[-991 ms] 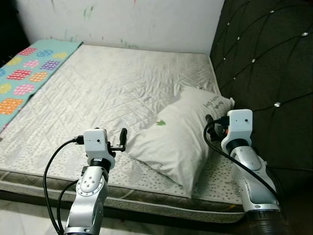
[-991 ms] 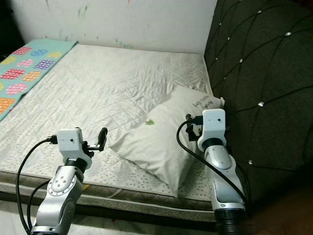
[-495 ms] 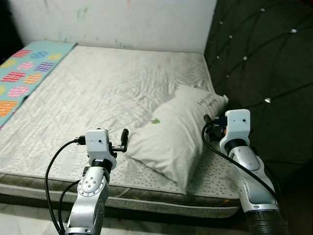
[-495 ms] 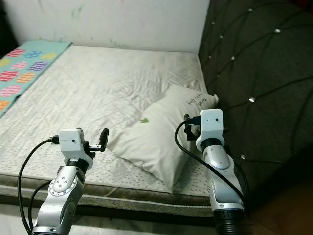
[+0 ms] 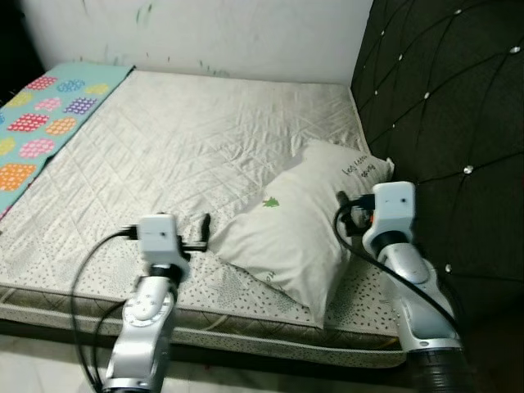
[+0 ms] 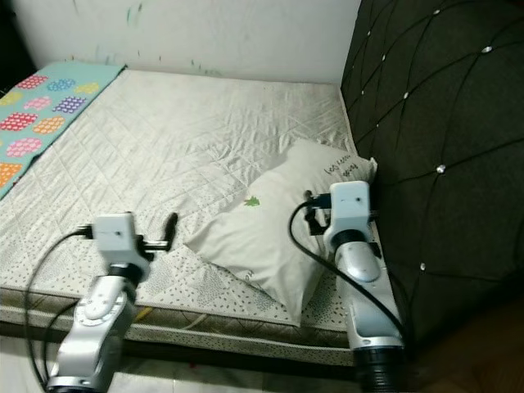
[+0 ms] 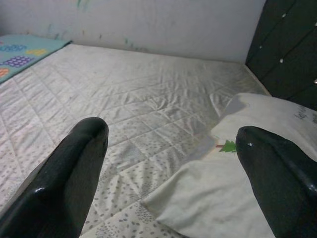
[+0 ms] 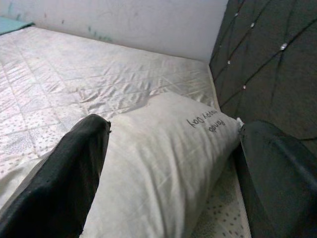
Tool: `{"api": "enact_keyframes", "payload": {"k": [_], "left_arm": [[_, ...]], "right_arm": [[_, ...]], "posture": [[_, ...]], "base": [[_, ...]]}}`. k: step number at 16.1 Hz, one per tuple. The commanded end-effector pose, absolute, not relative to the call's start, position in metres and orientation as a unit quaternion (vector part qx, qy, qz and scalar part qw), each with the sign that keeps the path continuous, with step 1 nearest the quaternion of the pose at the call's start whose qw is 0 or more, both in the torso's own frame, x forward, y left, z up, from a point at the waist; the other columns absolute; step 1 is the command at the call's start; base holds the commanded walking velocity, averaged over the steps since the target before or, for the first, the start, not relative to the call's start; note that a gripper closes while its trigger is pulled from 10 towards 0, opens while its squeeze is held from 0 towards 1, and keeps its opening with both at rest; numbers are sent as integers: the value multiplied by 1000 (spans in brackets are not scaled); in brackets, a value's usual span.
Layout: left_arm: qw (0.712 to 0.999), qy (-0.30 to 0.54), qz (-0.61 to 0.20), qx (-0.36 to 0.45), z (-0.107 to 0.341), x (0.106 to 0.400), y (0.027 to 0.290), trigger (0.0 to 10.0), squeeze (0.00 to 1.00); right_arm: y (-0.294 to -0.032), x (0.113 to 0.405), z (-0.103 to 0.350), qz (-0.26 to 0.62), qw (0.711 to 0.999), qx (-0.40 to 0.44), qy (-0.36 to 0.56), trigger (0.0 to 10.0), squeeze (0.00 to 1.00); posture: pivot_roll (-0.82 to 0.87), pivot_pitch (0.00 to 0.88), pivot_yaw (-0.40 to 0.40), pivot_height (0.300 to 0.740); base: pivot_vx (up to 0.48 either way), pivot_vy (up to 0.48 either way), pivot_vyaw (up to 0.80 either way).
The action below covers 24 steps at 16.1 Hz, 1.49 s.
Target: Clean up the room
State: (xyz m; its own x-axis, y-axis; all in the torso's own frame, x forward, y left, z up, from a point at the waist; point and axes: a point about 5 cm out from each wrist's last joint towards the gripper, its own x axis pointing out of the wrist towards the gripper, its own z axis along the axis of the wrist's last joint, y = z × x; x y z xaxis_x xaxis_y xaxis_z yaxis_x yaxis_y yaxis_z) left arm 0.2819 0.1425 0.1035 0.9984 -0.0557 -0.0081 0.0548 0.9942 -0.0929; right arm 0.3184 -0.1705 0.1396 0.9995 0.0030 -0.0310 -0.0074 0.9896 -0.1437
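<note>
the pillow (image 5: pixel 307 225) carries two short lines of dark handwritten-style lettering (image 8: pixel 212 122) near its end toward the headboard (image 5: pixel 446 106). in the right wrist view the lettering appears upside down, and its letters are too small and blurred to read as words. in the head views the same marking (image 5: pixel 359 169) shows as two slanted script lines, equally illegible. a small green tree-shaped emblem (image 7: pixel 228 146) is printed near the pillow's middle; it bears no letters. no other text, label, brand or number can be read.
</note>
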Motion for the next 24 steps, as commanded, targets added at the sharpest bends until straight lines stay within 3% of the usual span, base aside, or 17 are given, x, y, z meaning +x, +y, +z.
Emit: {"api": "enact_keyframes", "payload": {"k": [1,6,8,10,11,17,24], "left_arm": [[998,9,-34,-48,102,282,137,10000,0],[999,9,-33,-39,104,279,143,10000,0],[997,13,-73,-18,105,278,146,10000,0],[997,11,-69,-16,108,280,155,10000,0],[998,3,-66,-21,111,282,157,10000,0],[995,-20,-82,-51,115,275,139,10000,0],[995,-19,-78,-57,116,275,144,10000,0]], "right_arm": [[-175,319,141,-4,997,-71,13,10000,0],[-170,321,145,23,998,-65,6,10000,0],[-168,323,146,30,997,-69,3,10000,0],[-170,325,147,12,995,-102,-4,10000,0],[-169,324,146,10,997,-70,-20,10000,0],[-164,320,149,41,997,-55,-24,10000,0],[-165,319,148,42,998,-42,-21,10000,0]], "posture": [[-65,36,7,740],[-61,36,-3,740],[-52,32,-2,740],[-52,28,2,740],[-52,29,3,740],[-66,22,6,740],[-58,28,5,740]], "base": [[0,401,0],[0,0,0],[0,0,0],[0,0,0],[0,0,0],[0,0,0],[272,0,0]]}}
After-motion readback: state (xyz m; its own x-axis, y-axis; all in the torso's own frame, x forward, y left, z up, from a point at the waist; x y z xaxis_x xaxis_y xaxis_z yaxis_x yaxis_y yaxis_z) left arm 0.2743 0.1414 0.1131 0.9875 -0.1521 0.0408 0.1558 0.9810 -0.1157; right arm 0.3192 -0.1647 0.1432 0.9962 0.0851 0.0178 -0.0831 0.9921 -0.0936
